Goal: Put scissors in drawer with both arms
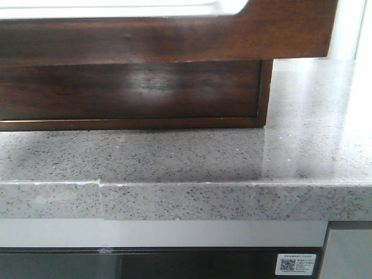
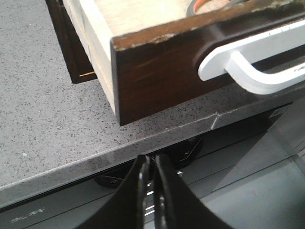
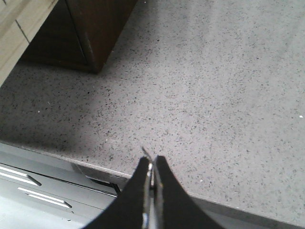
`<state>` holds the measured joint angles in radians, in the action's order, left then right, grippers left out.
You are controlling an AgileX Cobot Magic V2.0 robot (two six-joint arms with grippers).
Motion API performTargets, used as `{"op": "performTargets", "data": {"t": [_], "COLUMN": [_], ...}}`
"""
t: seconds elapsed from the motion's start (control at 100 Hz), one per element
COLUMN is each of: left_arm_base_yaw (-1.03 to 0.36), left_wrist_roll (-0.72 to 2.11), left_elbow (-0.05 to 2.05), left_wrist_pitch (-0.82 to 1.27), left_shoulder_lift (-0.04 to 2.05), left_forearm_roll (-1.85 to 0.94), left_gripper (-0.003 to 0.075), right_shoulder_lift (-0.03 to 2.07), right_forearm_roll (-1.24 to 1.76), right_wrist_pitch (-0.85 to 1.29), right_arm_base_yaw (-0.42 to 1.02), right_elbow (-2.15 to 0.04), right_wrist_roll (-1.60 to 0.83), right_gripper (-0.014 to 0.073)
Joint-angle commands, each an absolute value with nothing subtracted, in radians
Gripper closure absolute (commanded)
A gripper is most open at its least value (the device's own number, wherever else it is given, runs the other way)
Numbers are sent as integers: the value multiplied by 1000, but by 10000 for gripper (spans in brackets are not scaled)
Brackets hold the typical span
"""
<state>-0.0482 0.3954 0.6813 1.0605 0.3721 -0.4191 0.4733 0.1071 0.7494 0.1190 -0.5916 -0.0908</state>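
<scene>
The drawer point(image 1: 174, 38) stands pulled out over the counter, its dark glossy front showing a long white handle bar. In the left wrist view the drawer point(image 2: 157, 71) shows a pale wood inside. At that view's edge, an orange and dark curved piece point(image 2: 198, 5) lies inside; it looks like a scissors handle, and the rest is cut off. My left gripper point(image 2: 151, 160) is shut and empty, just off the counter's front edge, below the drawer's corner. My right gripper point(image 3: 151, 161) is shut over the counter's front edge. A thin grey sliver shows at its tips. Neither gripper shows in the front view.
The dark wood cabinet body point(image 1: 133, 93) stands on the speckled grey stone counter point(image 1: 174, 157) under the open drawer; its corner shows in the right wrist view point(image 3: 100, 28). A white curved bar point(image 2: 257, 62) sits at the drawer front. Grey cabinet fronts point(image 3: 28, 191) lie below the counter edge.
</scene>
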Motion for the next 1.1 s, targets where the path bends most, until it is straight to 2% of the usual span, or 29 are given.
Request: {"op": "performTargets", "data": {"t": [0.0, 0.33, 0.8, 0.94, 1.09], "left_arm_base_yaw": [-56, -83, -82, -82, -82], "left_wrist_roll": [384, 396, 74, 74, 74], "left_elbow": [710, 683, 87, -20, -30], "left_wrist_pitch": [1007, 957, 92, 0, 33], "left_shoulder_lift": [381, 290, 5, -37, -36], "left_forearm_roll": [-457, -384, -67, -64, -62], "left_gripper": [741, 741, 741, 741, 741], "right_shoulder_lift": [476, 476, 476, 476, 476], "right_forearm_roll": [112, 112, 112, 112, 112], "right_wrist_pitch": [686, 686, 686, 686, 681], "right_arm_base_yaw": [110, 110, 110, 110, 110], "right_elbow": [-616, -616, -616, -616, -616], "right_wrist_roll": [-90, -90, -90, -90, -90], "right_gripper": [662, 662, 662, 662, 662]}}
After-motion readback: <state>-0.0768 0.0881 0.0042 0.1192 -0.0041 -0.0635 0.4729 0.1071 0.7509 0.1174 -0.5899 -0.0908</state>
